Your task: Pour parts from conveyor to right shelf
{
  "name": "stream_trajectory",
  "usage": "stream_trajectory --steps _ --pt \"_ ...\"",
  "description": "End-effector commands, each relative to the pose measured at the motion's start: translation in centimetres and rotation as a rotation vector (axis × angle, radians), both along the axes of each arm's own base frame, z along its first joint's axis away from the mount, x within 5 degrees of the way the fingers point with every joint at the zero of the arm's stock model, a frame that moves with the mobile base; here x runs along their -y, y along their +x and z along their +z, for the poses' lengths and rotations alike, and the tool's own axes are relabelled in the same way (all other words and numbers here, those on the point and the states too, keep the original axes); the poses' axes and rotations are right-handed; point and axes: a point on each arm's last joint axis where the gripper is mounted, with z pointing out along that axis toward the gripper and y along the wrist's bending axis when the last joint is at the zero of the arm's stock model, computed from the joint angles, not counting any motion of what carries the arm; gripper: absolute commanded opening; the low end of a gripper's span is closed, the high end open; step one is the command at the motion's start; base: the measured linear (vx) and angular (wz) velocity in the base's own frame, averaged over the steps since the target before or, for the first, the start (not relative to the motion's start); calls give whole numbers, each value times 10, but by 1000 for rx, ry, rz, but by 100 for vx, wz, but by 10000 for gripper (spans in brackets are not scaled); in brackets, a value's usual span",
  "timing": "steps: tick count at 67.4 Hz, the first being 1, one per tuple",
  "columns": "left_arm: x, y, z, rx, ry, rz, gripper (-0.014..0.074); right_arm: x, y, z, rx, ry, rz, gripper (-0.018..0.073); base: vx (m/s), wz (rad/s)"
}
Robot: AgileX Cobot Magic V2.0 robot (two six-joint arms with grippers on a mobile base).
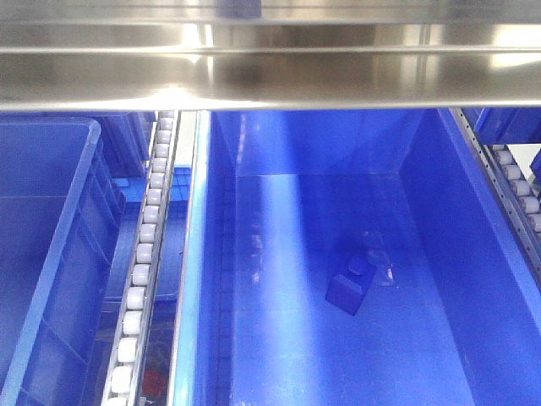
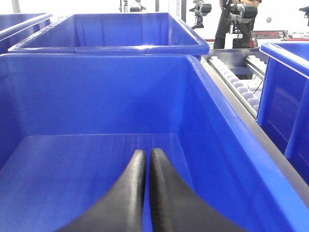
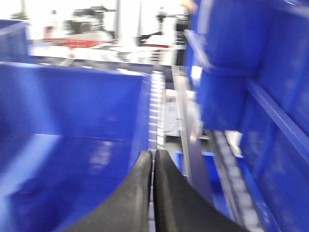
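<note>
A large blue bin [image 1: 439,211] fills the front view under a steel shelf rail [image 1: 270,76]. A small dark blue part [image 1: 348,288] lies on its floor, right of the middle. In the left wrist view my left gripper [image 2: 146,157] is shut and empty, its black fingers [image 2: 130,193] over the inside of a blue bin [image 2: 96,96] whose visible floor is bare. In the right wrist view, which is blurred, my right gripper [image 3: 153,157] is shut and empty, over the right rim of a blue bin [image 3: 72,101]. Neither gripper shows in the front view.
A roller track [image 1: 144,254] runs between the big bin and another blue bin [image 1: 42,254] at the left. More rollers [image 1: 520,182] line the right edge. A second blue bin [image 2: 120,31] stands behind the left one. A roller track [image 2: 236,82] and stacked blue bins [image 3: 231,72] flank the right.
</note>
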Motion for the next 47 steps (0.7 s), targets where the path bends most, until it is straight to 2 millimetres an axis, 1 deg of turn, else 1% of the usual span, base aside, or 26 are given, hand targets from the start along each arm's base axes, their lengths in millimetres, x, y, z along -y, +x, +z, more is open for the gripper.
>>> stream_trajectory --steps 1,5,16,47 --pt "0 -2 16 103 -12 -4 -6 1 3 0 151 15 -23 -9 0 0" --pt "0 -2 16 103 -12 -4 -6 2 8 -13 172 29 -22 -9 0 0" --pt "0 -2 16 103 -12 -4 -6 2 14 -38 217 65 -21 -9 0 0" --pt "0 -2 16 103 -12 -4 -6 2 14 -38 223 70 -21 -9 0 0"
